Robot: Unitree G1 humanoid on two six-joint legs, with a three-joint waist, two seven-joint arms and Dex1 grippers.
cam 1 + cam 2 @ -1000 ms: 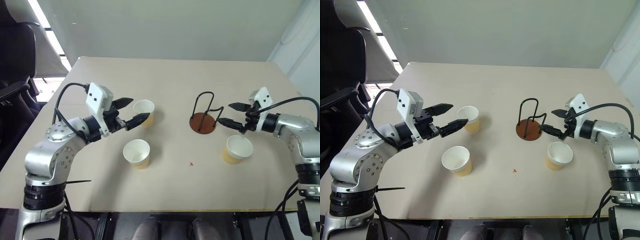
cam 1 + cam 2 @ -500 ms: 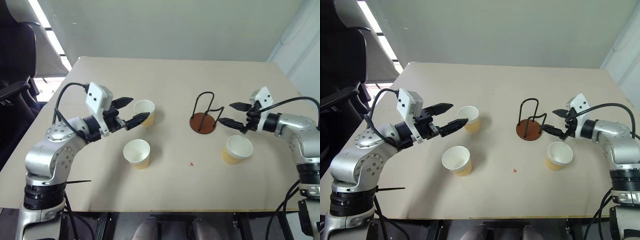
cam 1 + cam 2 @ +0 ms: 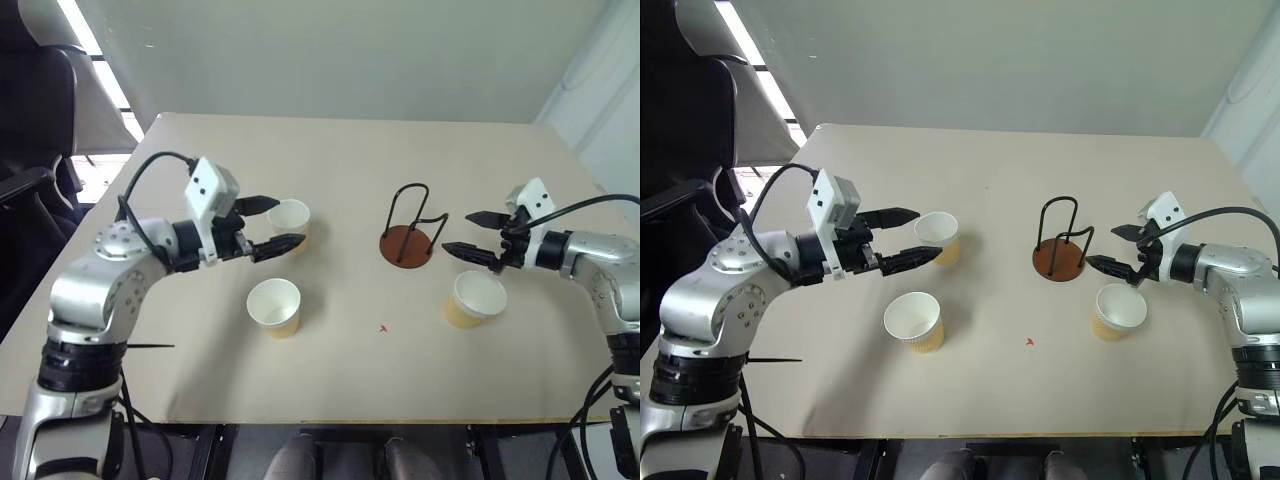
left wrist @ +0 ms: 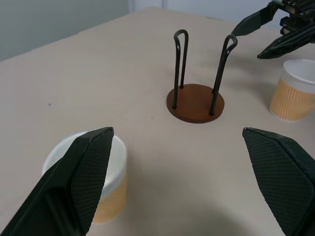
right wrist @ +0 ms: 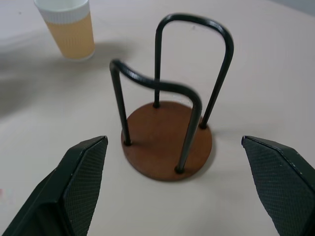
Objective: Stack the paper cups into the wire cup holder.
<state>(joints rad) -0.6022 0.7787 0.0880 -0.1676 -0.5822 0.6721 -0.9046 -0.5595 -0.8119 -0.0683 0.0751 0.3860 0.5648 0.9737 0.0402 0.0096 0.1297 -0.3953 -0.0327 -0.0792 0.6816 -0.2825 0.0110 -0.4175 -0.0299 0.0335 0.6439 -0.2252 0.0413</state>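
Three paper cups stand upright and apart on the desk, none yet in the wire cup holder, which sits empty right of centre with its reddish-brown base flat and its black loops rising from it. The far cup stands just beyond the tips of the left pincer, whose fingers are spread wide and hold nothing; in the left wrist view one finger overlaps that cup's rim, and whether it touches cannot be told. The near cup sits closer to the robot, below that pincer and clear of it. The third cup stands just beside and below the right pincer, also wide open and empty, its tips aimed at the holder from the right. The step in hand appears to be the first pick-up: it would go best with the left fingers brought either side of the far cup's wall, closed gently so the paper does not crush, and the cup kept upright for lowering between the loops
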